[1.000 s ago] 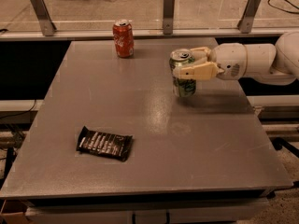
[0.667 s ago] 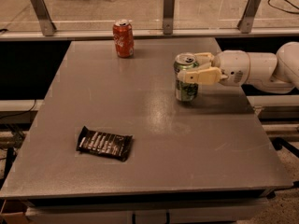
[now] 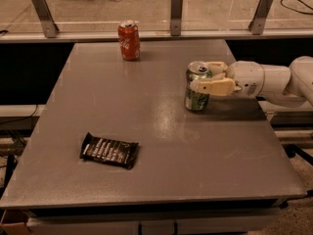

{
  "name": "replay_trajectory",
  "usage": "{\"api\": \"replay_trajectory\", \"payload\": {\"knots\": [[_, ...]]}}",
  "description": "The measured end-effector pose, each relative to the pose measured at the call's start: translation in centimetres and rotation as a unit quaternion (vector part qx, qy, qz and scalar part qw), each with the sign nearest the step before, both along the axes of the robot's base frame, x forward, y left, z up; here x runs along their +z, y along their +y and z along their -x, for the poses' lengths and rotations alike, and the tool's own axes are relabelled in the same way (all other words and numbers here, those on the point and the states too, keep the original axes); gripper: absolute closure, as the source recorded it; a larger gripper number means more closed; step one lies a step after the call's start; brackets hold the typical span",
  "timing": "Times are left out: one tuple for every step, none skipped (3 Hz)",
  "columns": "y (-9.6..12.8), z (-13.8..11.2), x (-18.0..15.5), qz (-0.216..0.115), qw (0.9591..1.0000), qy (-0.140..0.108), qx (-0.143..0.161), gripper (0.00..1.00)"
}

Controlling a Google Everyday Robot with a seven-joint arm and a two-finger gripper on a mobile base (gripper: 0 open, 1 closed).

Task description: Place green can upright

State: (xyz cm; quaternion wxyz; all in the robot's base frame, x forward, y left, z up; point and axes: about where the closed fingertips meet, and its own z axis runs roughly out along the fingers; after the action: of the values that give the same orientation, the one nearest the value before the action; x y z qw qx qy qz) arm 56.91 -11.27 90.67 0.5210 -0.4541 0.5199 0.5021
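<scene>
The green can (image 3: 196, 101) stands upright on the grey table (image 3: 146, 131), right of centre, with its silver top and pull tab facing up. My gripper (image 3: 201, 76) reaches in from the right on a white arm (image 3: 264, 80). Its pale fingers (image 3: 212, 86) are opening around the upper half of the can, one in front and one behind. The can's base appears to rest on the table surface.
A red cola can (image 3: 129, 40) stands upright at the table's far edge. A dark snack packet (image 3: 109, 150) lies flat at the front left. A railing with metal posts (image 3: 176, 11) runs behind the table.
The gripper and the green can have moved slightly down and to the right, bringing the can to the table surface. The red can and the packet have not moved.
</scene>
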Motion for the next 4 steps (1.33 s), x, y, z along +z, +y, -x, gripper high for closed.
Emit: {"api": "replay_trajectory", "payload": {"knots": [[-0.7,0.3,-0.3,-0.003,1.0,-0.005,-0.001,0.13],[-1.3,0.6,-0.4,-0.001,1.0,-0.006,-0.004,0.0],[-2.7,0.7,-0.3,0.019,0.9997,-0.009,-0.014,0.0],[-6.0,0.8,1.2,0.065,0.9968,-0.028,-0.039,0.0]]}}
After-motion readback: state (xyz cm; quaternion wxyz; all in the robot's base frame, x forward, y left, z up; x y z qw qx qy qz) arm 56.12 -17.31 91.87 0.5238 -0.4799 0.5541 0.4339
